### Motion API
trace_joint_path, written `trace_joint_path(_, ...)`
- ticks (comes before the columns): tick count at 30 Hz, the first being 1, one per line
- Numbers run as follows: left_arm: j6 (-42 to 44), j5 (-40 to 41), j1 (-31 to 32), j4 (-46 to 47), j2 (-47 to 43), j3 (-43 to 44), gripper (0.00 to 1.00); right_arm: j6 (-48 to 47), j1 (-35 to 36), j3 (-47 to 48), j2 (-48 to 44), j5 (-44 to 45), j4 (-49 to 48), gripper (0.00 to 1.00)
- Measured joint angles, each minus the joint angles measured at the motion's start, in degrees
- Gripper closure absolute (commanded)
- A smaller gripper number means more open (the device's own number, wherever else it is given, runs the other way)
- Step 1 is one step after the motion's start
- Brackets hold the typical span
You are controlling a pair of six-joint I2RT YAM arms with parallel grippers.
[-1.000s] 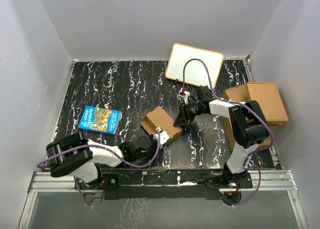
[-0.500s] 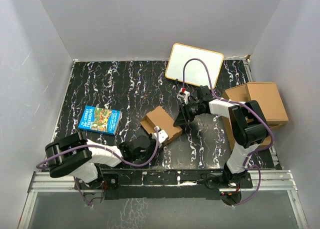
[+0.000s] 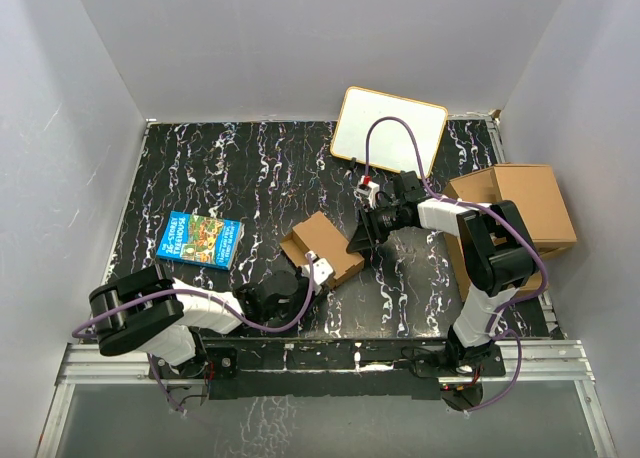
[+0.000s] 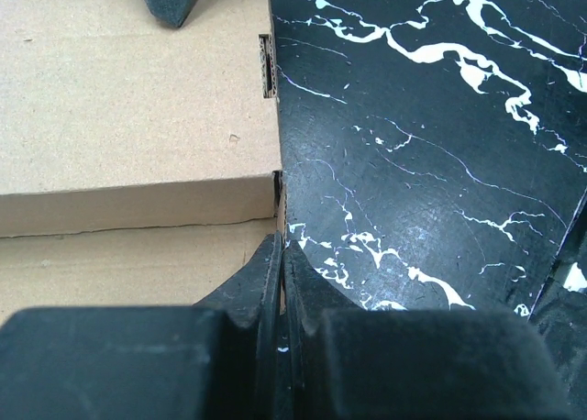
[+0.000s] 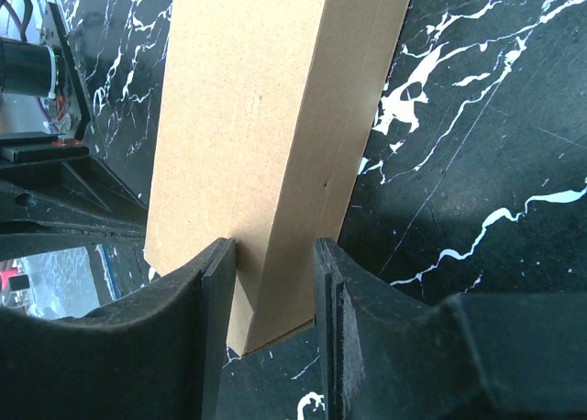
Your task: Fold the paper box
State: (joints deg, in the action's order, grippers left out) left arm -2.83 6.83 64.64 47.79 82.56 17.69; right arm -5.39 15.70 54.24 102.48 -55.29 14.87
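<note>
The left gripper [image 3: 296,286], fingers pressed together at the 7 o'clock corner of the paper box [image 3: 322,240], has slipped slightly back toward the near edge in the last second. I cannot tell whether a sliver of cardboard sits between them. The box lies just short of the table's centre, already box-shaped. At its 2 o'clock end the right gripper [image 3: 362,236] stays clamped across the cardboard wall, unmoved. The left seems to be finishing a corner tuck.

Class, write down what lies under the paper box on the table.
The paper box rests on the black white-veined table, which shows around it. Whatever lies beneath its base is covered by cardboard and cannot be seen.
</note>
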Motion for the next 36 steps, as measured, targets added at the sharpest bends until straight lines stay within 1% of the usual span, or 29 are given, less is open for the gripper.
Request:
trace_joint_path(20,-0.87,-0.57,-0.50,1.79,-0.11,-1.09,1.00,-0.02,0.07,0.09,0.02,0.02,0.07,0.60)
trace_joint_path(36,-2.60,-0.83,-1.20,-1.60,-0.94,0.07,1.00,-0.07,0.33,0.11,0.02,0.07,0.04,0.60)
